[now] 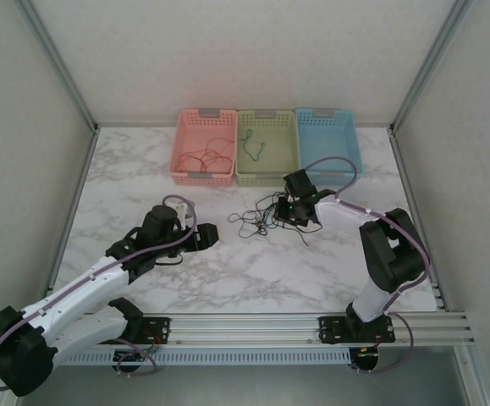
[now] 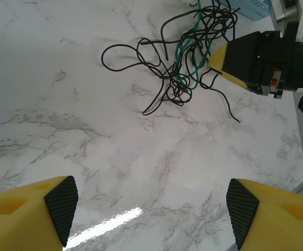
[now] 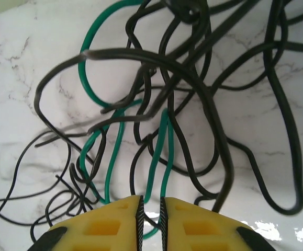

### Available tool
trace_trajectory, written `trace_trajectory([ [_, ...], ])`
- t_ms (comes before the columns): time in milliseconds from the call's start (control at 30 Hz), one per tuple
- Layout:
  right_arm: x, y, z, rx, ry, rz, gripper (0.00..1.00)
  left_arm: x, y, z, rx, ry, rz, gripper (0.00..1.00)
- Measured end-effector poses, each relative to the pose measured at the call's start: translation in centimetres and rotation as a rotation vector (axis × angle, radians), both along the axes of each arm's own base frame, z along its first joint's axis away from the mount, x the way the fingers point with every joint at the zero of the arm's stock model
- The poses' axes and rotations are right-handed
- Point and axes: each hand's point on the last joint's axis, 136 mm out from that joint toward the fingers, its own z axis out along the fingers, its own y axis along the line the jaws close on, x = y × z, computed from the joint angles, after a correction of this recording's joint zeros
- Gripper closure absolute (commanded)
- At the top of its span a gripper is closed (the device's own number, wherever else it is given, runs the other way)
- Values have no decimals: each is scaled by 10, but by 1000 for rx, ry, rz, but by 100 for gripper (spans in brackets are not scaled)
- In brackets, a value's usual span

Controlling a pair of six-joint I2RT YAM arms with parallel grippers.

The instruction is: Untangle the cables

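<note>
Sprawled at mid-table, just near of the green basket [image 1: 266, 178]: a loose tangle of cables [image 1: 260, 220], mostly black with some green, stretched more left to right than near to far, stray black ends trailing off left and near. Thin, round, glossy strands, looped and crossed over one another on the white, grey-veined marble table [image 1: 228, 279]. Right gripper [image 3: 150, 214] tipped down into the right end of the knot, yellow fingers with ribbed black pads pinched almost together on a green wire [image 3: 164, 151] running into the slit between them. Right arm bent at a raised elbow by the right edge, forearm reaching left and far. Left gripper [image 2: 151, 206] spread wide, holding nothing, poised over bare marble left of the tangle, apart from it and aimed at it. Left arm stretched low from the near-left corner. Farther back, a row of perforated plastic baskets: pink basket [image 1: 200, 178] with a red wire [image 1: 204, 157] inside, the green one with a loose green strand [image 1: 253, 145], blue basket [image 1: 346, 144] at the right.
</note>
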Motion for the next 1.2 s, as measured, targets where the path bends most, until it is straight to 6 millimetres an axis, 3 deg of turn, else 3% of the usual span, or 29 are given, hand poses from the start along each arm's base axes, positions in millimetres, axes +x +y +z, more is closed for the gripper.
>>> trace_trajectory([
  [333,17,6,-3,-8,-2,-28,74,-3,3,-2,16,3,-3,22],
  [533,26,9,-13,-16,0,-36,80,-4,4,0,19,-3,-4,22],
  [867,29,13,-18,-13,-7,-31,98,-5,5,-2,26,4,-5,22],
  [1000,19,12,-8,0,-27,-12,100,-5,5,-2,25,3,-6,22],
  [1200,-27,34,8,59,6,144,100,-6,4,-2,22,4,-10,21],
])
